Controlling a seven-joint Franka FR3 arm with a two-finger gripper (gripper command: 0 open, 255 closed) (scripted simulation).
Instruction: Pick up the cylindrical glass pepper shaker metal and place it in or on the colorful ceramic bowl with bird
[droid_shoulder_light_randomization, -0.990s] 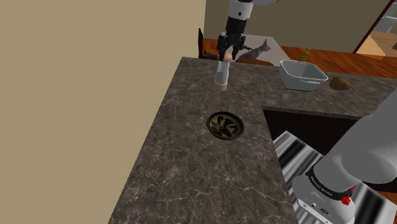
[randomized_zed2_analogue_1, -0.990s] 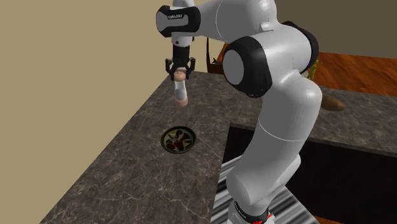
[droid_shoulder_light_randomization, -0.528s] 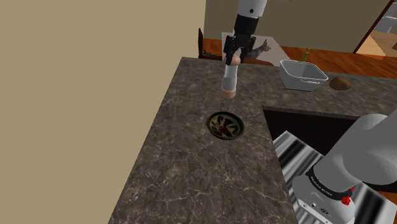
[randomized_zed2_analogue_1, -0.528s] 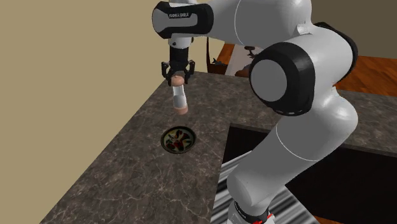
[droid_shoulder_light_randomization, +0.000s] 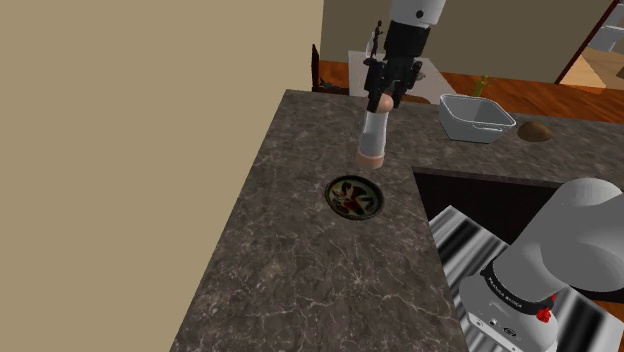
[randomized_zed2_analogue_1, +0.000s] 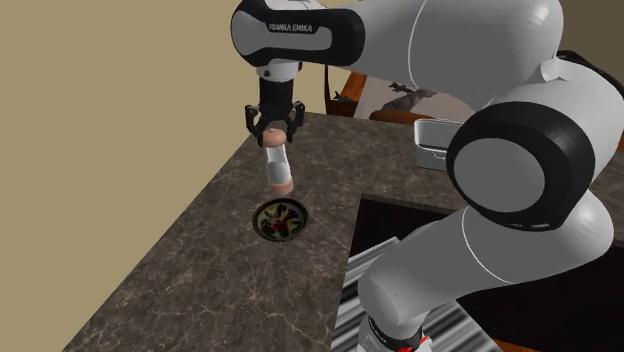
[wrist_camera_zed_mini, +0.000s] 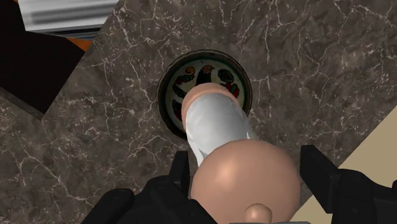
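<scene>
The black two-finger gripper is clenched on the upper end of the pepper shaker, one finger on each side of its rounded top cap. The hand points straight down. In the second exterior view, the white link above the hand runs nearly level and bears dark lettering, and the large joints behind it curve down toward the stand.

The shaker is a slim cylinder with a pale, translucent body and a pinkish-tan cap at each end. It hangs slightly tilted and clear of the countertop. Its lower end is near the bowl but not in it. In the wrist view, that end overlaps the bowl's rim.

The bowl is round and shallow, with a dark rim and a cream interior painted in red, green and black. It sits alone on the dark stone countertop, which is veined in pale grey.

At the shoulder view's right, a grey rectangular tub and a brown oval object stand on the countertop. A dark rectangular recess lies nearer the stand.
</scene>
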